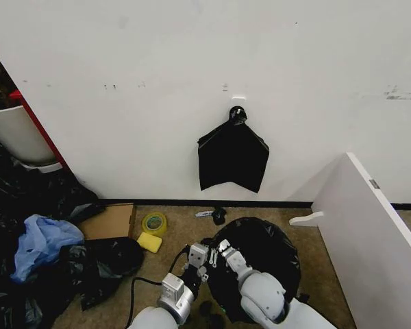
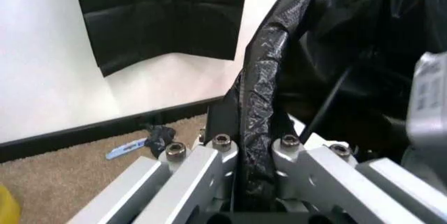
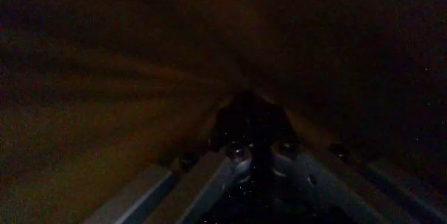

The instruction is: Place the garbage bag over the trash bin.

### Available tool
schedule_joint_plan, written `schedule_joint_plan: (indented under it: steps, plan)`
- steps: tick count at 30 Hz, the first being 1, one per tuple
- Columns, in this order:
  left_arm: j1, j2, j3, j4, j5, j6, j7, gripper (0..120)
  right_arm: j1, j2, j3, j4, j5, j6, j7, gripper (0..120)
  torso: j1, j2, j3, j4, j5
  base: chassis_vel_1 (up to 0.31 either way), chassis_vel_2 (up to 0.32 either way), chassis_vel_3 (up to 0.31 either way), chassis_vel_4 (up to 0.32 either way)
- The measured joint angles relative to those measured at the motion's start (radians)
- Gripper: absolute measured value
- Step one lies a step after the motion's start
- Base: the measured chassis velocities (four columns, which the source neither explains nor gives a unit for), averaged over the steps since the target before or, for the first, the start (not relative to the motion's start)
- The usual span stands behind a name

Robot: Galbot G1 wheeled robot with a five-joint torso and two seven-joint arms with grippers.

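Observation:
The garbage bag (image 1: 264, 257) is a glossy black crinkled mound on the carpet just in front of me. The trash bin is hidden; I cannot tell whether it sits under the bag. My left gripper (image 1: 197, 259) is at the bag's left edge. In the left wrist view it (image 2: 255, 148) is shut on a fold of the black film (image 2: 262, 93). My right gripper (image 1: 226, 251) reaches into the bag beside it. In the dark right wrist view its fingers meet (image 3: 253, 148), pinched on dark film.
A flat black bag bundle (image 1: 233, 161) hangs on the white wall. A white board (image 1: 377, 226) stands at the right. A tape roll (image 1: 154, 223), yellow sponge (image 1: 149, 242), cardboard (image 1: 109, 221) and a heap of dark bags with blue plastic (image 1: 38, 243) lie to the left. A white tub (image 1: 14, 130) stands far left.

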Motion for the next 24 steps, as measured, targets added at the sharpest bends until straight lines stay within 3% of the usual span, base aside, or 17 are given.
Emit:
schedule_joint_plan:
  steps: [5, 13, 19, 24]
  plan:
    - [-0.003, 0.009, -0.005, -0.007, -0.006, 0.006, -0.003, 2, -0.041, -0.035, -0.001, 0.004, -0.046, 0.0, -0.033, 0, 0.0, 0.0, 0.0, -0.0005, -0.0001, 0.0, 0.0, 0.0, 0.0]
    - [0.001, 0.014, -0.011, -0.015, -0.016, 0.01, -0.004, 2, 0.021, -0.009, -0.002, -0.006, -0.007, 0.001, -0.031, 0, 0.0, 0.0, 0.0, 0.0004, -0.0001, 0.0, 0.0, 0.0, 0.0]
    - [0.003, 0.033, -0.026, -0.029, -0.024, 0.011, -0.001, 2, -0.035, -0.068, 0.002, 0.014, -0.034, 0.001, -0.06, 0, 0.0, 0.0, 0.0, -0.0008, -0.0009, 0.0, 0.0, 0.0, 0.0]
    - [-0.001, 0.028, -0.023, -0.027, -0.026, 0.01, -0.005, 2, -0.029, -0.022, -0.024, 0.041, 0.011, 0.024, -0.062, 0, 0.0, 0.0, 0.0, -0.0002, -0.0001, 0.0, 0.0, 0.0, 0.0]
